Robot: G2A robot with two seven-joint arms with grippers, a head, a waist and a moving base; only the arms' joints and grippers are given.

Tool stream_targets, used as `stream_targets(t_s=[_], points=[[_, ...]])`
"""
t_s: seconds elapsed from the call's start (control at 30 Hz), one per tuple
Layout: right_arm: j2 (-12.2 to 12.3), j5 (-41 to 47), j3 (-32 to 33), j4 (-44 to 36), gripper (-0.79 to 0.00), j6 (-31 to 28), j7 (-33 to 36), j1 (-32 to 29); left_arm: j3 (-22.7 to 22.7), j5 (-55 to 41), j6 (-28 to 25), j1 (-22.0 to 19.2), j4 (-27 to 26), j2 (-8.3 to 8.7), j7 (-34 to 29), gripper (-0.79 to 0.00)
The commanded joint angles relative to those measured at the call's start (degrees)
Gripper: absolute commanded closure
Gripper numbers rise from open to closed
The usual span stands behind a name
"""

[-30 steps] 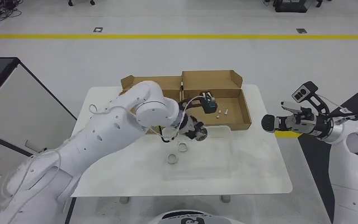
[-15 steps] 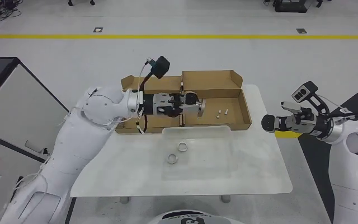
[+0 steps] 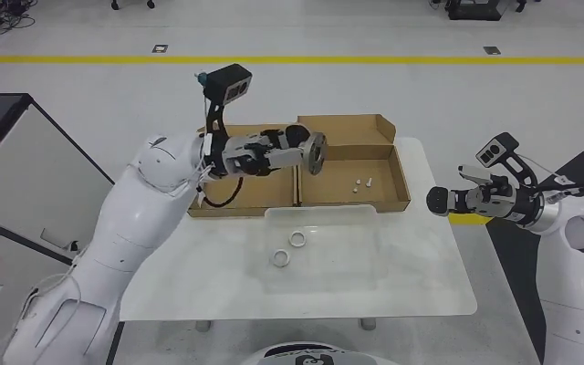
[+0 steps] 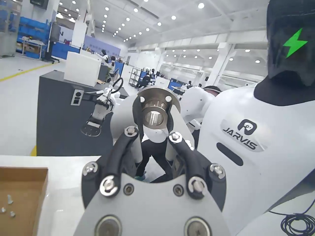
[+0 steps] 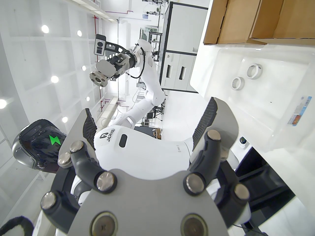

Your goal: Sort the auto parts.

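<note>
As the left end effector (image 4: 154, 121) clamps it, the metal flange (image 4: 155, 99) shows bolt holes.

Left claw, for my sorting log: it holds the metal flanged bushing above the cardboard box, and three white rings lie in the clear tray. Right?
No: the top view shows two white rings in the clear tray, not three. The left claw does hold the metal flanged bushing above the cardboard box.

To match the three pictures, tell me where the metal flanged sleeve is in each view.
Top view: metal flanged sleeve, held in the left pincer, over the cardboard box.
Left wrist view: sleeve at centre, between the pincer's fingers.
Right wrist view: sleeve far off, raised in that pincer.
Shared landmark: the cardboard box.
</note>
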Motion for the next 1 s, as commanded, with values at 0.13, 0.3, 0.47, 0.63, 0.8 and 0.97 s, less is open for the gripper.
stream_targets(t_s=[0.13,0.3,0.47,0.63,0.8,0.97], points=[[0.0,0.0,0.0,0.0,-0.785,0.0,0.0,0.0,-0.02,-0.05,-0.04,0.07,-0.05,0.0,0.05,0.0],[0.0,0.0,0.0,0.0,-0.785,0.0,0.0,0.0,-0.57,-0.8,0.02,1.33,-1.66,-0.21,3.77,0.0],[0.0,0.0,0.0,0.0,-0.785,0.0,0.0,0.0,-0.97,-5.03,-2.82,2.35,-2.84,-1.05,10.3,0.0],[0.0,0.0,0.0,0.0,-0.785,0.0,0.0,0.0,0.13,-11.8,-6.59,2.61,-3.09,-2.19,14.09,0.0],[0.0,0.0,0.0,0.0,-0.785,0.0,0.0,0.0,1.5,-20.35,-8.87,2.21,-3.81,-3.21,11.44,0.0],[0.0,0.0,0.0,0.0,-0.785,0.0,0.0,0.0,0.79,-25.35,-8.87,3.6,-6.44,-4.21,8.87,0.0]])
